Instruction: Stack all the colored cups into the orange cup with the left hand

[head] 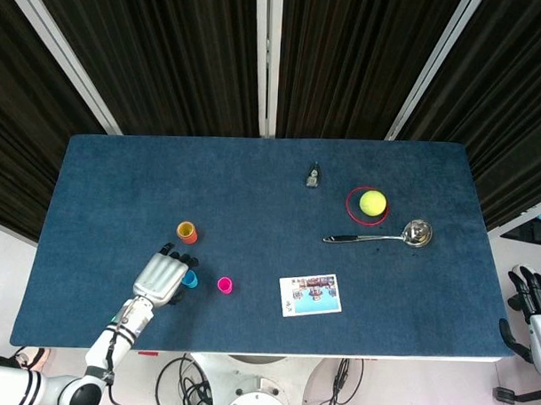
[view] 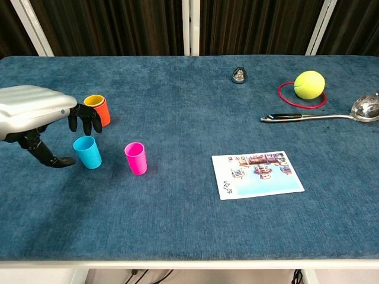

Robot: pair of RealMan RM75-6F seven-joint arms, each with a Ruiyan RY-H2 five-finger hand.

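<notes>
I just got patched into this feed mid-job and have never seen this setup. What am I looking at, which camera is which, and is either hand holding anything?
This is a two-armed robot at a table with a blue cloth. The head view looks straight down from above; the chest view looks across the table from lower down.

The silver left hand hangs just left of the blue cup, fingers spread and curved down, holding nothing. The right hand sits off the table's edge, seen only in the head view, and appears empty.

Near the left hand stand the orange cup, with what looks like a yellow cup nested inside, and the pink cup. Further right lie a picture card, a ladle, a tennis ball inside a red ring, and a small dark object.
</notes>
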